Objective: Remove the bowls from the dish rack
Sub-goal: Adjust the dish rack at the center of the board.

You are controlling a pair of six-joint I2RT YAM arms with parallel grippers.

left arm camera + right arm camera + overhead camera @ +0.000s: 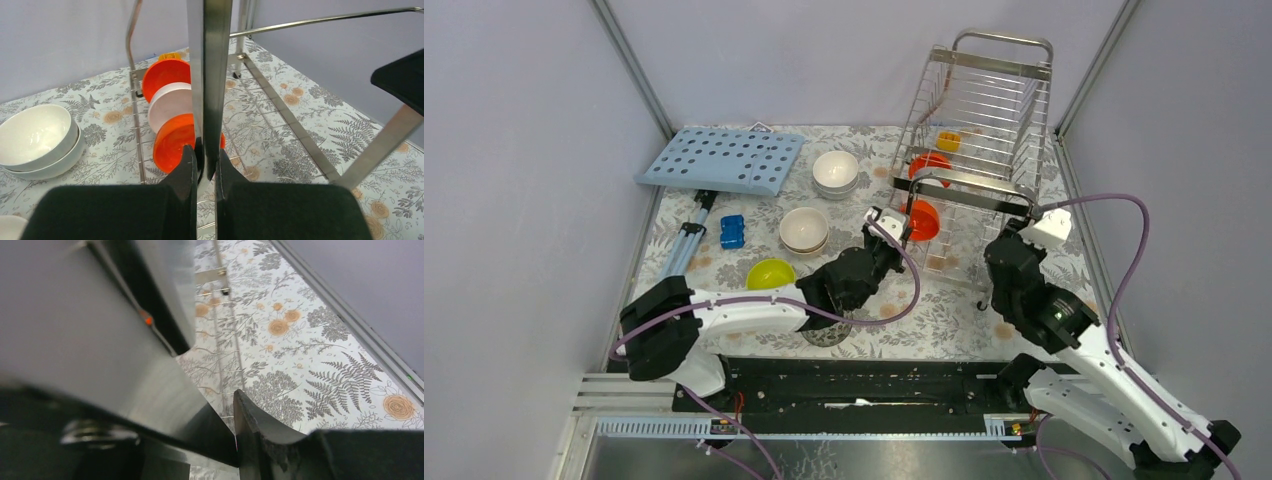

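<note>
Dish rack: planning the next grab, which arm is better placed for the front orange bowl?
Left. The left gripper, though shut on a dish rack bar, sits beside that orange bowl; the right gripper is at the rack's opposite end, away from the bowls.

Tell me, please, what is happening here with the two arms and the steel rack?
Both arms are at the frame of the dish rack. The left gripper is shut on a flat steel bar of the rack, not on a bowl. The right gripper is at the rack's right post; its blurred view does not show whether it is clamped. Two orange bowls and a white bowl stand in the rack. The white stack, cream bowl and lime-green bowl sit on the table.
</note>
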